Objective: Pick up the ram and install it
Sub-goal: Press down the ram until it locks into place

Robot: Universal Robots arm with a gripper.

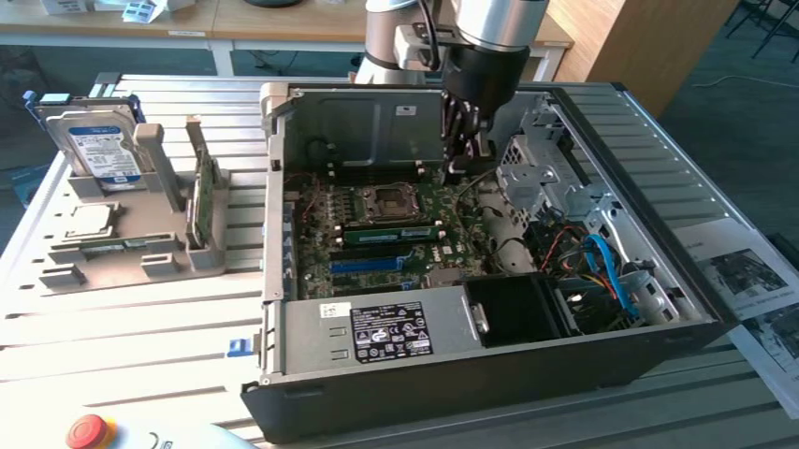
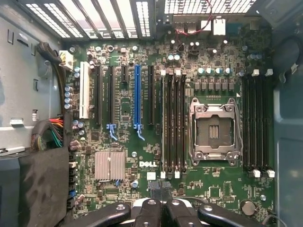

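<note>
The tool (image 1: 469, 166) hangs inside the open computer case (image 1: 500, 374), over the exterior view's right-hand part of the motherboard (image 1: 374, 234), to the right of the CPU socket (image 1: 384, 201). Its fingers are together and nothing is held between them; in the wrist view the closed fingertips (image 2: 161, 208) sit above the board's edge near the memory slots (image 2: 173, 123).

A ram stick (image 1: 389, 233) lies seated in a slot just on the near side of the socket, a little nearer than the tool and to the exterior view's left of it, not touching it.

On the counter (image 1: 125, 337), well apart from the tool toward the exterior view's left, a grey holder (image 1: 112, 253) carries an upright hard drive (image 1: 97, 145) and an upright green card (image 1: 200, 201). A red button (image 1: 90, 430) sits at the near edge.
</note>
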